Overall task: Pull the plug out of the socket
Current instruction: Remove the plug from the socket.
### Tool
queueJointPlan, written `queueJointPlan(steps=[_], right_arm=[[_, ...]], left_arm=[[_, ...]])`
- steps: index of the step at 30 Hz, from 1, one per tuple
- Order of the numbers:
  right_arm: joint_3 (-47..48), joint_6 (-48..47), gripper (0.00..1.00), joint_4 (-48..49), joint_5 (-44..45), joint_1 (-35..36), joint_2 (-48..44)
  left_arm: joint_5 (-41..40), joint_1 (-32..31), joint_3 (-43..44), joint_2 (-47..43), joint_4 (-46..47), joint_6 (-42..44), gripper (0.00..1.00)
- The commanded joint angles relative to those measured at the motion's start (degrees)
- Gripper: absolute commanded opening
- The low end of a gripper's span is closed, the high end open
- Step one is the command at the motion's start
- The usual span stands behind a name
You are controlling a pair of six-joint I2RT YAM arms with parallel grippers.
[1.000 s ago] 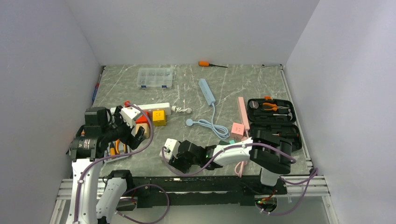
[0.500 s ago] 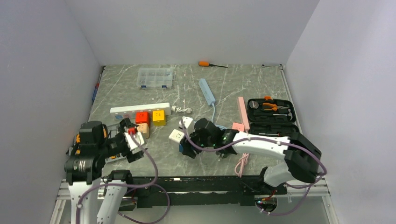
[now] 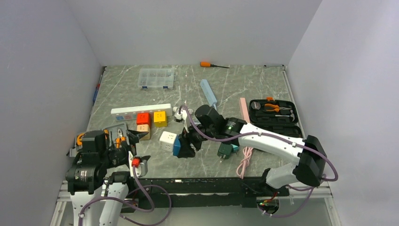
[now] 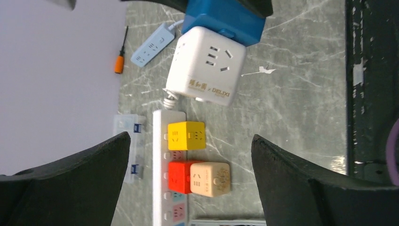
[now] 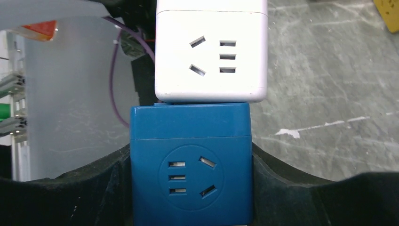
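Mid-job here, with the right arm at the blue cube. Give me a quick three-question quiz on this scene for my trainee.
1. True or false: the left gripper is shut on the white cube socket.
2. What is the right gripper clamped on? A. blue cube plug B. yellow cube C. orange screwdriver
3. Fill in: the blue cube plug and the white cube socket are ___ (touching / apart).
Key: 1 false, as the left gripper is open and holds nothing. 2 A. 3 touching.
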Motion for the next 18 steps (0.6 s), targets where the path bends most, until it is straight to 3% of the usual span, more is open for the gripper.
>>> queueJointPlan(steps=[1, 9, 18], right_arm=[[8.2, 1.0, 0.00, -0.7, -6.4, -0.3, 1.7], [15.1, 1.7, 0.00, -2.4, -8.0, -0.3, 7.0], [20.7, 2.9, 0.00, -3.6, -8.9, 0.1, 11.5]], left_arm=[[4.9, 0.4, -1.4, -2.2, -0.5, 13.1, 0.99], [4.7, 0.4, -4.2, -3.5, 1.6, 21.8, 1.00], [6.2, 0.4, -6.2, -3.3, 7.0, 19.8, 0.99]])
